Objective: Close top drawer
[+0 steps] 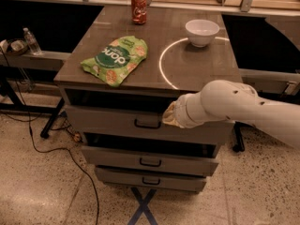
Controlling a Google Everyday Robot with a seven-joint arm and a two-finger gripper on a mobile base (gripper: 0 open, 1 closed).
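The pale, rounded hand [171, 115] rests against the front of the wide grey wooden top drawer [108, 118], just right of its small black bar handle [147, 124]. The hand is together. Up and left of the hand, on the brown tabletop [197, 74], lies a green snack bag [115, 60] with illegible white lettering, and a red drink can [138, 8] stands beyond, its label unreadable.

High front view, claw [171, 116] at drawer [105, 119]
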